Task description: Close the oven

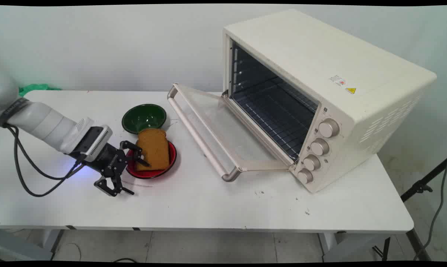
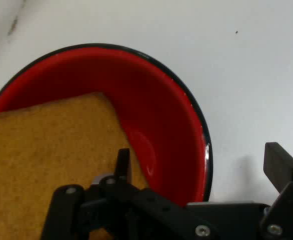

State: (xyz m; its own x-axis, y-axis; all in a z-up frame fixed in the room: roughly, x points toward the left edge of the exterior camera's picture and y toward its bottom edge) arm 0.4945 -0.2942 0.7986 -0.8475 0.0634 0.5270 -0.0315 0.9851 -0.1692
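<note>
A golden-brown bread slice (image 1: 153, 149) lies in a red bowl (image 1: 171, 160) with a dark rim. Beside that bowl sits a dark green bowl (image 1: 144, 118). The oven (image 1: 331, 92) is cream, the table (image 1: 208, 200) white, the fingers (image 1: 140, 160) black.

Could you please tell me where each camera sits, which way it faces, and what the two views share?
Main view: fixed above the table's near side, facing the wall; shows the white arm and black two-finger gripper, open, beside the round red bowl, with the open cream toaster oven at right.
Hand view: on the hand, looking along the gripper.
Shared: red bowl holding the brown bread slice.
</note>
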